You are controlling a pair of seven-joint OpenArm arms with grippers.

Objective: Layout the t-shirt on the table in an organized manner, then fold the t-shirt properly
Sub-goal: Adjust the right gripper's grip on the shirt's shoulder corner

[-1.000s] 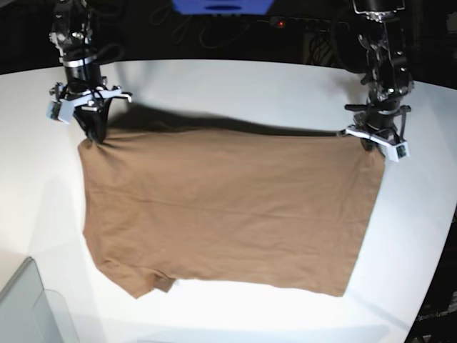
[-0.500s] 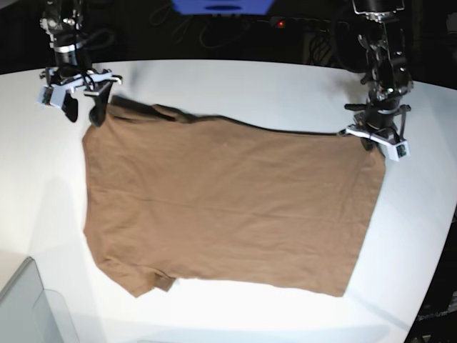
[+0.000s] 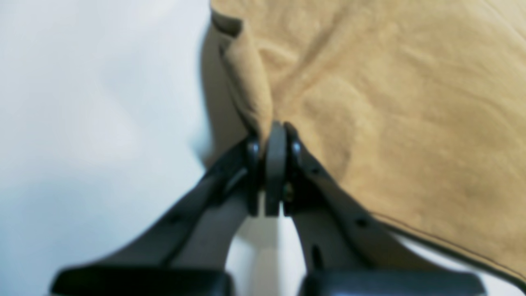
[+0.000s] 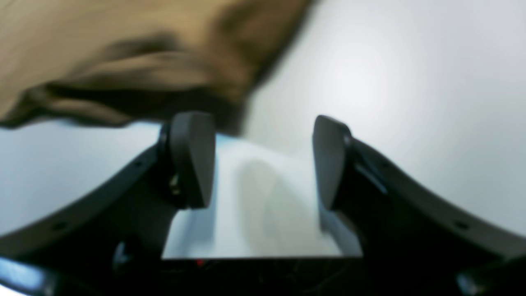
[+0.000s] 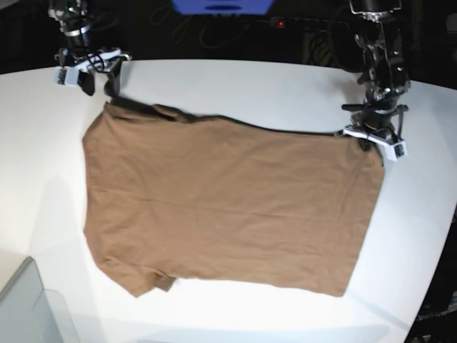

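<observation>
The left gripper [image 3: 274, 135] has its jaws pinched together on a bunched corner of the shirt [image 3: 390, 107], the cloth rising in a small fold right at the fingertips. In the base view that gripper [image 5: 369, 140] sits at the shirt's far corner on the right side of the picture, low against the table [image 5: 235, 78].

The right gripper [image 4: 263, 160] has its jaws wide apart with only bare white table between them; a rumpled edge of the shirt [image 4: 123, 53] lies just beyond the fingers [image 4: 193, 156], not touching them as far as I can see. From the base view it [image 5: 100, 77] hangs just off the shirt's other far corner, at the picture's left.

The shirt [image 5: 228, 200] lies spread mostly flat across the middle of the table, a sleeve tucked at the near left edge. A grey bin corner [image 5: 28, 307] shows at the bottom left.
</observation>
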